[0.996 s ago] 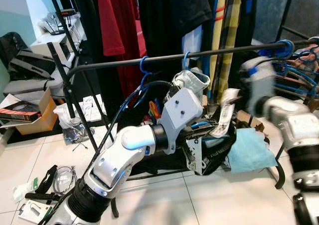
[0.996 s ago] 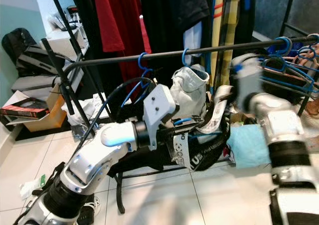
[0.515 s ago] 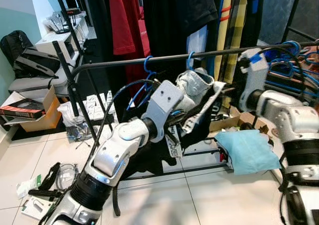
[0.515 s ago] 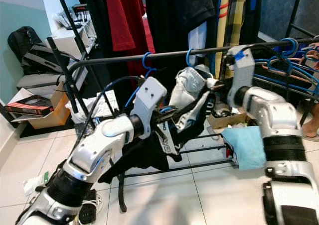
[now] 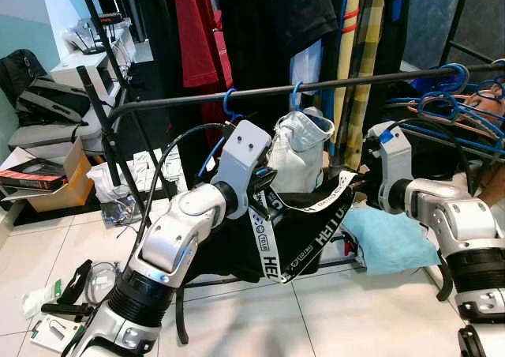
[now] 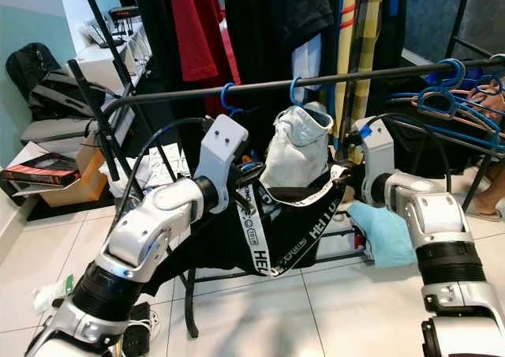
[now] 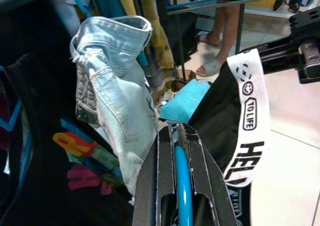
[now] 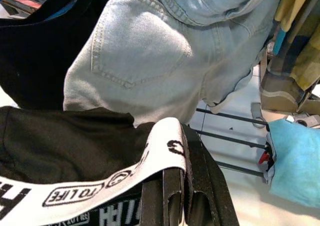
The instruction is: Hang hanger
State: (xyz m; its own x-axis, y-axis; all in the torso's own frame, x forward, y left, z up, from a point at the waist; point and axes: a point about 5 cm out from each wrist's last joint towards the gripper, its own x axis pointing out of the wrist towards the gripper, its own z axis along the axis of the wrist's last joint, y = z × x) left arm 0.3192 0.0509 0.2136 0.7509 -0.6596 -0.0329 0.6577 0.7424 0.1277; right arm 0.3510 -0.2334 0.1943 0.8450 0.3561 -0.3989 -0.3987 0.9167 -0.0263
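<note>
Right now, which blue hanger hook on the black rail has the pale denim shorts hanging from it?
The right-hand blue hook, directly above the pale denim shorts; the left-hand hook carries a dark garment.

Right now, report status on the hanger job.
Left pincer shut on blue hanger. Right pincer shut on black garment with white lettered band, stretched between both. Below rail, not hung. Denim shorts hang right behind.
</note>
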